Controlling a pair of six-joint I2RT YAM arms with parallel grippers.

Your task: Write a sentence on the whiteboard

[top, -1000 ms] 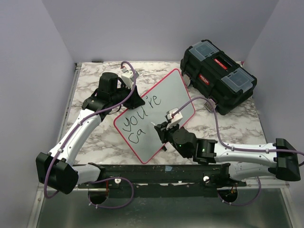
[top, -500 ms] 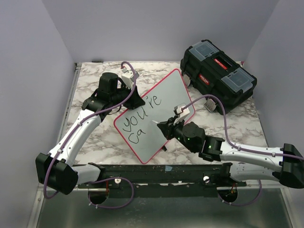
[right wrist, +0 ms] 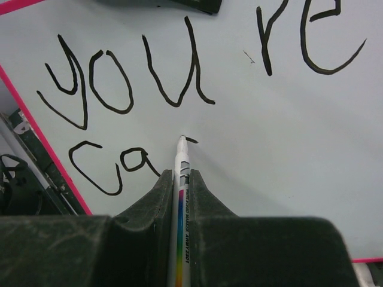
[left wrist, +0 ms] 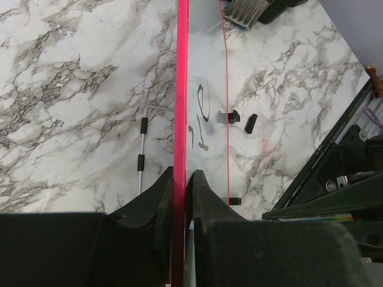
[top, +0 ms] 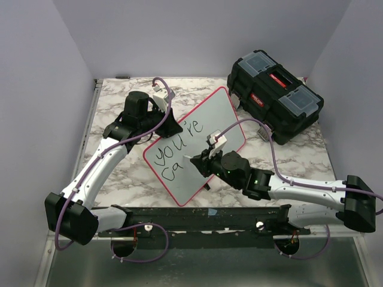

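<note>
Black toolbox (top: 275,95) (lids shut) on marbled table (top: 114,101). Left end effector (left wrist: 181,185) pinches the pink rim of the glossy whiteboard (top: 218,113); right end effector (right wrist: 179,179) pinches a marker (right wrist: 181,160), tip on it.

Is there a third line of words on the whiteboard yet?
No, the writing on the whiteboard has only two lines: "you're", and below it just "ca".

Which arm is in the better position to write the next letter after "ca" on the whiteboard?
Right. The right gripper is shut on the marker, whose tip is on the whiteboard just after "ca". The left gripper is clamped on the board's red rim, holding it steady.
</note>
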